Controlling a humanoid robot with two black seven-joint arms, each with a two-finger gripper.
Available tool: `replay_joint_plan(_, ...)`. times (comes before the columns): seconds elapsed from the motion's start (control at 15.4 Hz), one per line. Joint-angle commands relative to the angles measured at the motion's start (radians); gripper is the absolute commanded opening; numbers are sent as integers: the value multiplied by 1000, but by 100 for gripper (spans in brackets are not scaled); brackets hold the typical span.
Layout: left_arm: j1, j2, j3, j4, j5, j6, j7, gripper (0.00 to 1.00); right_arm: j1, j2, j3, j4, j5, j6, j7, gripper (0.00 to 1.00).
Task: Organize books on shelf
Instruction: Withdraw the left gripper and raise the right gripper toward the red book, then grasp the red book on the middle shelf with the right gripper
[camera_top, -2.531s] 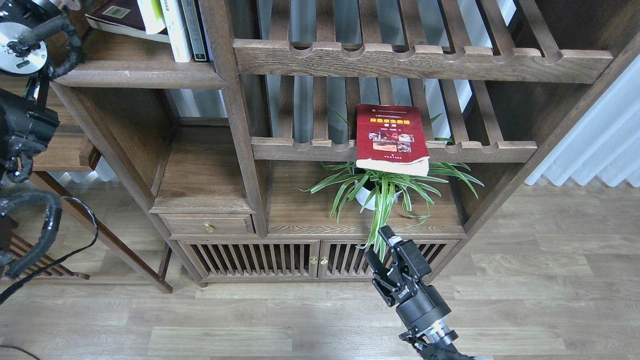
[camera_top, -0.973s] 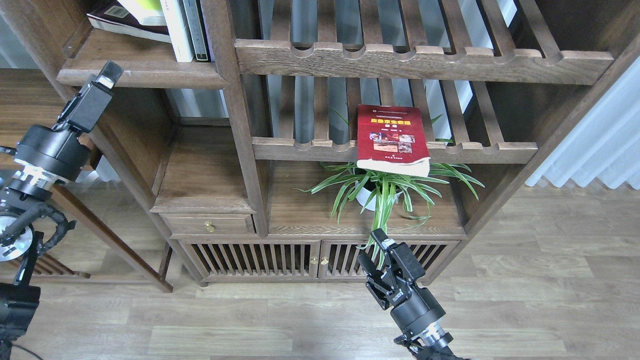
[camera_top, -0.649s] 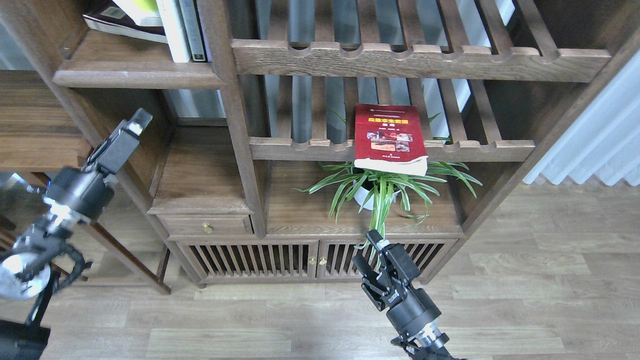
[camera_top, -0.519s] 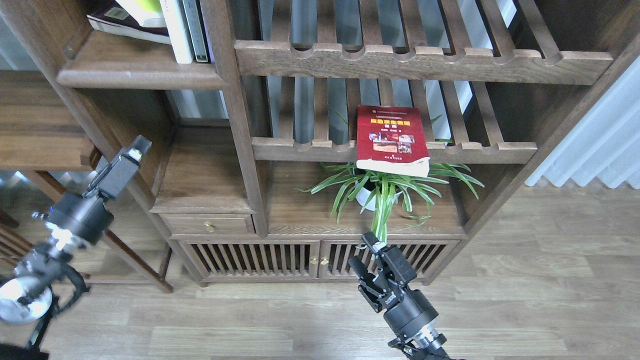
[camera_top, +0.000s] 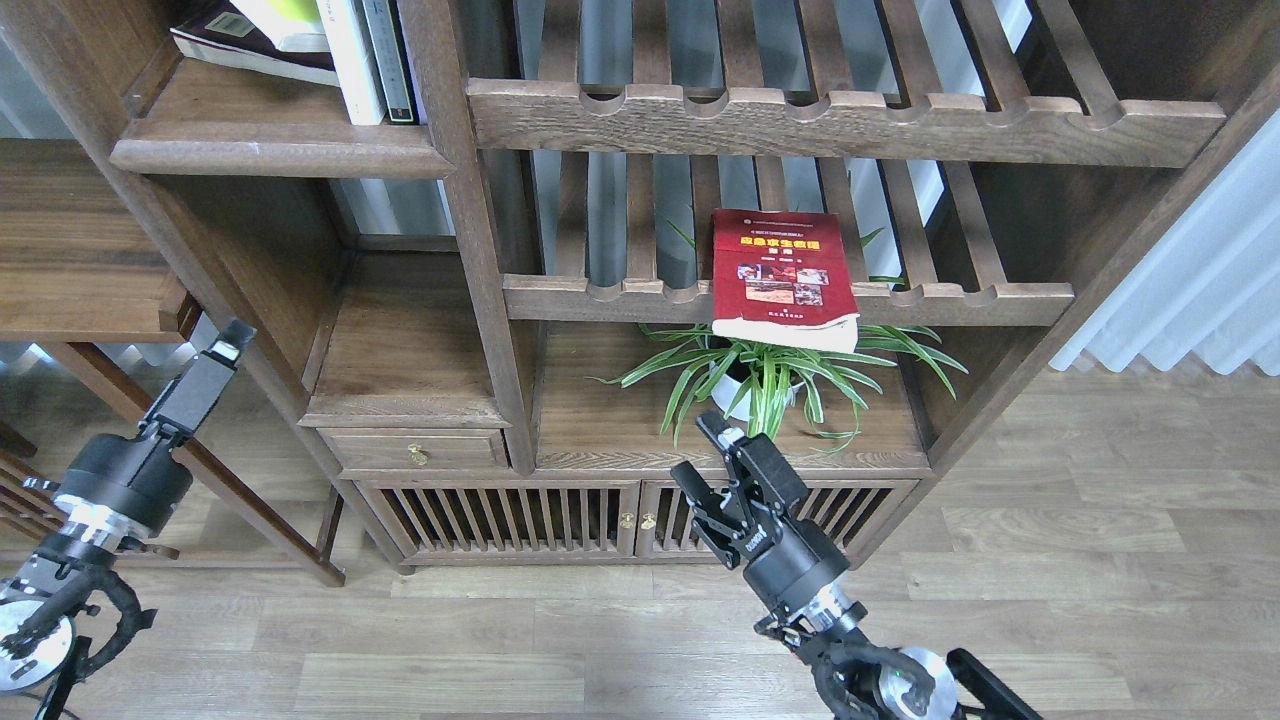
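Left gripper (camera_top: 228, 340) dropped low; right gripper (camera_top: 700, 450) edged toward bookcase.

A large dark-brown wooden bookcase (camera_top: 480, 300) fills the view, with slatted racks (camera_top: 840, 120), a small brass-knobbed drawer (camera_top: 415, 450) and slatted cabinet doors (camera_top: 500, 520) at its base. It stands on a grey-brown plank floor (camera_top: 1050, 560). White pleated curtains (camera_top: 1190, 290) hang at right, brightly lit.

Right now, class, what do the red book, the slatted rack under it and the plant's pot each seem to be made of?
Red book: paperback, likely glossy card cover; pale page edges show and its overhanging front edge sags.
Slatted rack: dark-stained wood with visible grain and a matt finish.
Pot: smooth white, perhaps ceramic or plastic; leaves mostly hide it.
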Motion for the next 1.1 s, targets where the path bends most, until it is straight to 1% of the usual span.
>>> replay_joint_plan(0.0,6,0,-2,0,0,0,0,100,87,0,13,-26,28,-18,16,98)
replay_joint_plan(0.13,6,0,-3,-3,0,0,0,100,119,0,26,-30,46,-33,16,98)
replay_joint_plan(0.32,6,0,-4,-6,0,0,2,100,158,0,77,-72,63,-90,34,98)
replay_joint_plan(0.65,6,0,-6,-9,0,0,3,100,167,0,115,-89,66,-101,42,97)
replay_joint_plan(0.91,6,0,-6,-14,0,0,3,100,170,0,145,-93,65,-127,44,91)
replay_joint_plan(1.04,6,0,-10,-14,0,0,3,100,178,0,172,-95,65,-145,65,85)
